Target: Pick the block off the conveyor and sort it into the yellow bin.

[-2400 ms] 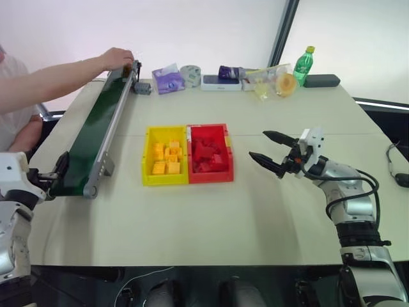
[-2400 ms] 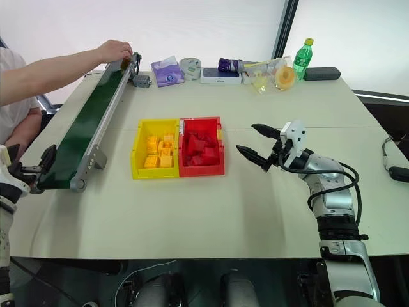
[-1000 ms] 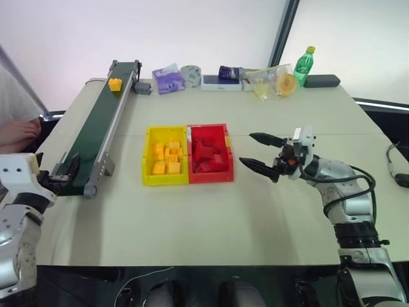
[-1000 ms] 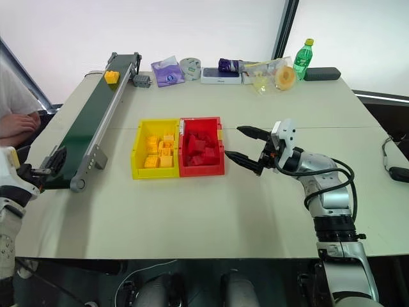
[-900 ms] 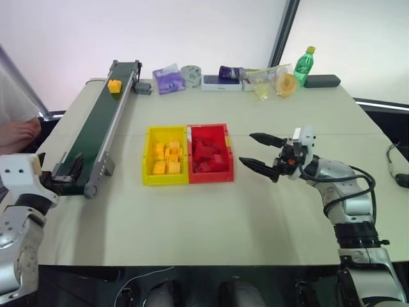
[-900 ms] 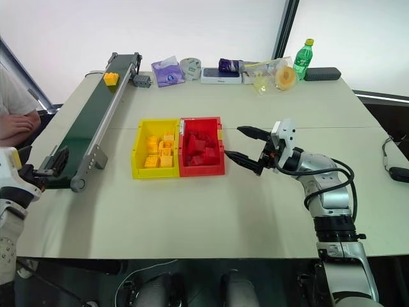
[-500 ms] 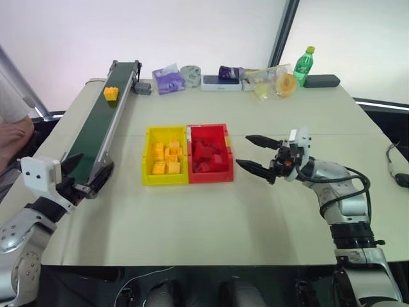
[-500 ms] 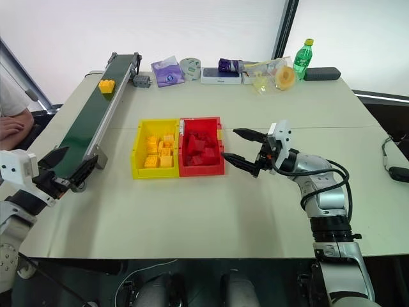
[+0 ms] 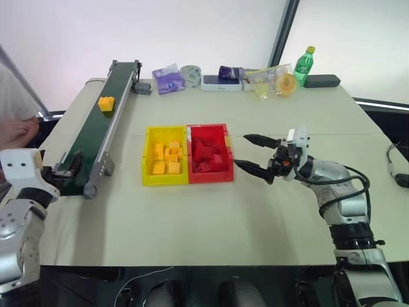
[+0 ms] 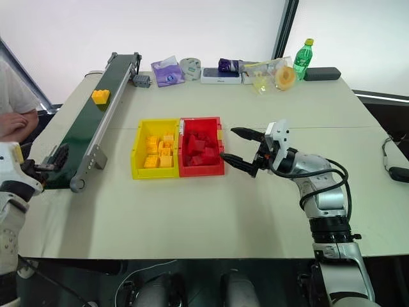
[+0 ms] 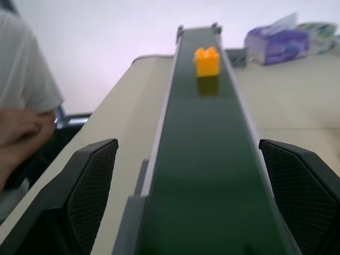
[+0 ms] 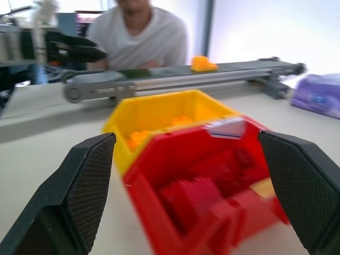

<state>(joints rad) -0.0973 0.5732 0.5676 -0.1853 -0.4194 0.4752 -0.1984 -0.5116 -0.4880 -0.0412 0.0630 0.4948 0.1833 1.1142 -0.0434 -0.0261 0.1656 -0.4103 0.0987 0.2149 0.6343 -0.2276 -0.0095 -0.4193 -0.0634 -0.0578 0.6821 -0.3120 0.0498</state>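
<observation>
While the block (image 9: 106,103) sits alone on the conveyor (image 9: 96,131), up toward the far half of the belt, both my pincers hold nothing. My left pincer (image 11: 188,199) is lined up at the near end of the belt with its fingers spread wide apart, one on each side of the frame, and the block is well ahead of it.

Bins are side by side in the middle of the table (image 9: 211,211), touching. The yellow bin (image 9: 165,155) has a pile of yellow-orange bricks (image 9: 165,158) in it, same colour as the one on the belt. The red bin (image 9: 209,153) right next to it is loaded with red bricks (image 9: 206,153).

My right pincer (image 9: 255,153) hovers just beside the red bin's outer edge, pointing at it, fingers apart too.

A person (image 12: 139,37) sits by the conveyor's far side, hand (image 9: 14,131) resting off the table. Along the back edge there's a tissue pack (image 9: 168,79) and a green bottle (image 9: 303,65).
</observation>
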